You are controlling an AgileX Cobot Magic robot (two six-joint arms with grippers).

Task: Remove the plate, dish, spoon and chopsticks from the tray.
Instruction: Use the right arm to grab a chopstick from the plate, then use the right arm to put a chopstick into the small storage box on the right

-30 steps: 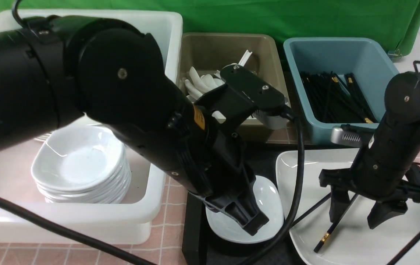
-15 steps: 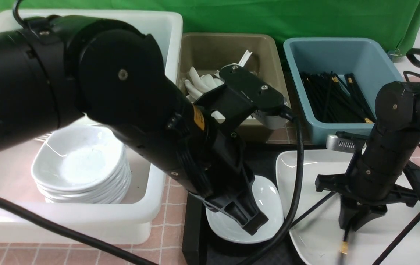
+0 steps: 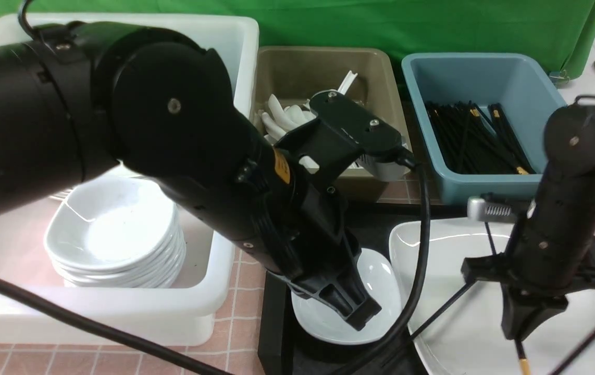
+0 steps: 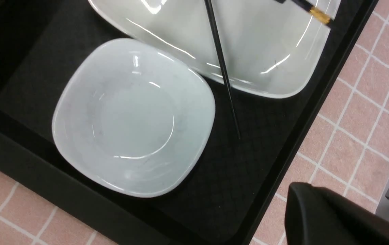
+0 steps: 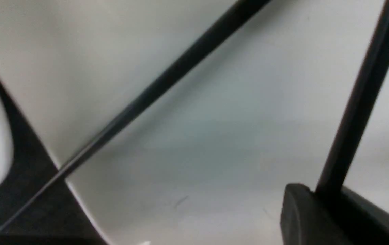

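The black tray [image 3: 275, 323] holds the small white dish [image 3: 383, 278] and, to its right, the large white plate [image 3: 448, 281]. My left gripper [image 3: 362, 315] hangs shut and empty well above the dish's near side. My right gripper [image 3: 519, 333] is shut on one black chopstick [image 3: 522, 362], which is low over the plate with its gold band on the near side of the fingers. The other chopstick [image 3: 441, 307] lies slanted from the plate onto the tray. The left wrist view shows the dish [image 4: 133, 115], plate [image 4: 266, 44] and lying chopstick [image 4: 221, 68]. No spoon shows on the tray.
A white bin [image 3: 214, 312] at the left holds a stack of white dishes [image 3: 115, 234]. An olive bin [image 3: 323, 67] behind the tray holds several white spoons. A blue bin [image 3: 485, 78] at the back right holds several black chopsticks. The table is pink-tiled [image 4: 361, 112].
My right gripper was open astride a chopstick on the plate and has just shut on it. The left arm has not moved.
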